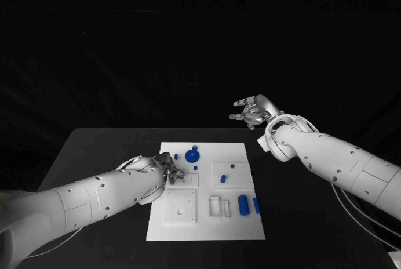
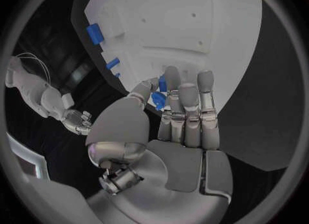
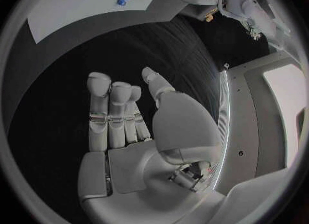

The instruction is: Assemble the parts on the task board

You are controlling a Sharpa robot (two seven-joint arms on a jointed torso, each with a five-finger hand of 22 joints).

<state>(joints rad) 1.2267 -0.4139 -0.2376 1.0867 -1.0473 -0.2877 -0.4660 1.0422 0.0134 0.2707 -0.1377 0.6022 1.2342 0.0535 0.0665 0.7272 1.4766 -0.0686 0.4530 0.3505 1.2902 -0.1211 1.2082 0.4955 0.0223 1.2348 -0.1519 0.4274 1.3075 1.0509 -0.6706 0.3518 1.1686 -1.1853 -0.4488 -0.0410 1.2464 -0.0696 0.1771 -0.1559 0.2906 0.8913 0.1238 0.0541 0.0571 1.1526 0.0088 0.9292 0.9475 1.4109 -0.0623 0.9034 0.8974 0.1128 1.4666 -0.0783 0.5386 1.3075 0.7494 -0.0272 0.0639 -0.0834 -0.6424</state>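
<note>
Two silver hands differ: the left hand (image 1: 159,167), at centre-left over the white rectangular task board (image 1: 206,228), pinches a small blue plastic part (image 2: 158,99), seemingly to seat it, while the right hand (image 1: 253,111) hovers open, upper right.

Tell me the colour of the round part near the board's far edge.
Blue round part, clearest in the head view.
</note>
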